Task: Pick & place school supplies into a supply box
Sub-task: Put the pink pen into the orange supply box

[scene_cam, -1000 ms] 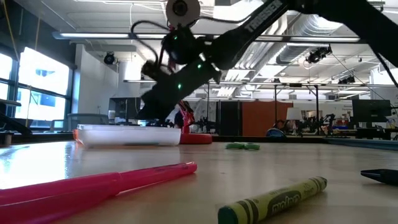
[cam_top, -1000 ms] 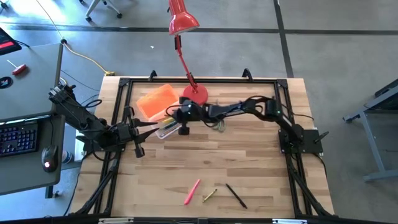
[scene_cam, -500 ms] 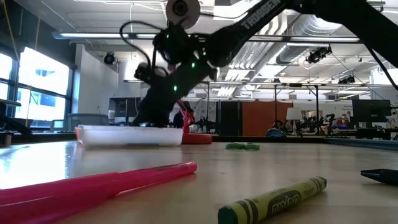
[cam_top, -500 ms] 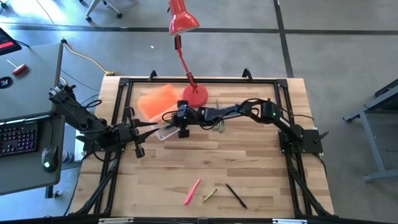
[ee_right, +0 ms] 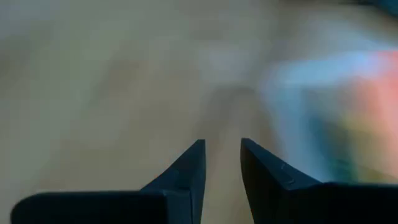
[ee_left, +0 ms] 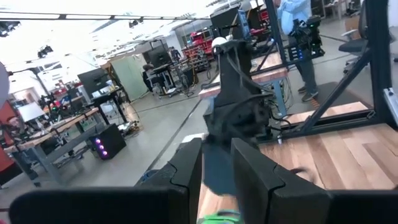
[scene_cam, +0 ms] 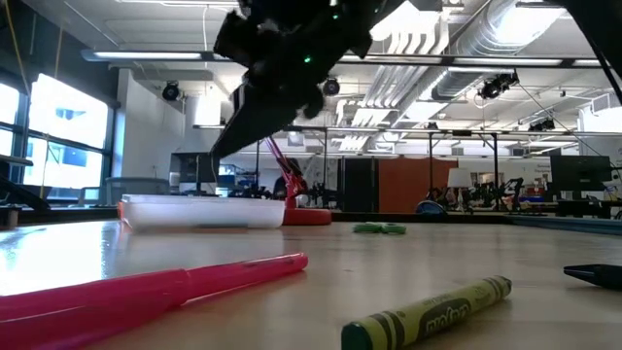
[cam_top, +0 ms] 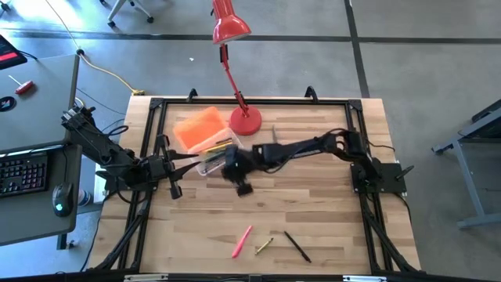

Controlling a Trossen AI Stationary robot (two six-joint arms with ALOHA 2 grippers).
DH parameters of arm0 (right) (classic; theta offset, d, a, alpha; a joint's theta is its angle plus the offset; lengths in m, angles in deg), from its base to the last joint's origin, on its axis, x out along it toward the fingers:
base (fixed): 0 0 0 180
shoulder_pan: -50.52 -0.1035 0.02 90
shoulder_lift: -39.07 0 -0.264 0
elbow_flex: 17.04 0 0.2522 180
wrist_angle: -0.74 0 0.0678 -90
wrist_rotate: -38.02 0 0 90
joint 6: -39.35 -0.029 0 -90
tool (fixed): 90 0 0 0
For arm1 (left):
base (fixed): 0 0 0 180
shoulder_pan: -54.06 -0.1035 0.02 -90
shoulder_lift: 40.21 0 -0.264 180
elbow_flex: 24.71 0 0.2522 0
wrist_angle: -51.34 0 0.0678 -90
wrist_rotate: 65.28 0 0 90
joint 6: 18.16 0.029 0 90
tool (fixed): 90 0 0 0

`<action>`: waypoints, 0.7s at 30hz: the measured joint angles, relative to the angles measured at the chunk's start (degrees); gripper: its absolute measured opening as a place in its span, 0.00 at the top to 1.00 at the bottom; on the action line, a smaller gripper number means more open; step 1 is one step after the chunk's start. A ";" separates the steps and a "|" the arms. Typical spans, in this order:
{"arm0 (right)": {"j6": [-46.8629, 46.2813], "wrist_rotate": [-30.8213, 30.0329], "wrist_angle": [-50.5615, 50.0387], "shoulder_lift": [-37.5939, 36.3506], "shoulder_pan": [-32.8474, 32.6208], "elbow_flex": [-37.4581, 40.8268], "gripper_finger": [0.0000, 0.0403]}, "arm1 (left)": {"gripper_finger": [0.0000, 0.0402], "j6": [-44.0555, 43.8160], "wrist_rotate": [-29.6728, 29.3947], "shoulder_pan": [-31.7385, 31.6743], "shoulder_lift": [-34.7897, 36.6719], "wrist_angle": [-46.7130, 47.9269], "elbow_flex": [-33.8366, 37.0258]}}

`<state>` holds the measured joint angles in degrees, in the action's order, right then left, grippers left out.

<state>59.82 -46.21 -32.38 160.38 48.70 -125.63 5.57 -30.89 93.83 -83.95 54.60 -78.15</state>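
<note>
on pale wood planks [cam_top: 313,211], slim pink marker [cam_top: 241,241], stubby yellow-green crayon [cam_top: 263,246]

- Right gripper [cam_top: 237,174] hangs over bare wood just beside the supply box [cam_top: 213,159], fingers a narrow gap apart.
- Behind the box, the red lamp base [cam_top: 246,120] blocks the far side.
- Left gripper [cam_top: 188,159] is held high, clear of the box.
- Near edge: pink marker [cam_top: 241,241], crayon [cam_top: 263,246], black pen [cam_top: 297,246]; open boards between.

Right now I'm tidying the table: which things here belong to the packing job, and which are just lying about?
Job: supply box, orange lid, pink marker, crayon, black pen, green scissors.
Lying about: red lamp.
</note>
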 joint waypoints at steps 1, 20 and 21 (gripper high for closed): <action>0.15 4.83 -1.73 0.00 -0.94 0.06 0.80 | 0.71 0.00 0.61 0.00 0.00 0.02 0.00; -4.60 10.85 35.46 0.02 -17.88 22.31 0.80 | 0.71 -4.74 11.37 0.00 0.00 -2.20 0.00; -3.27 10.06 35.32 0.05 -18.05 23.27 0.80 | 0.71 -5.27 11.36 0.00 0.00 -2.14 0.00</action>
<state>56.55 -36.15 2.94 160.43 30.65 -102.37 0.29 -19.53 93.83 -83.95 52.46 -78.15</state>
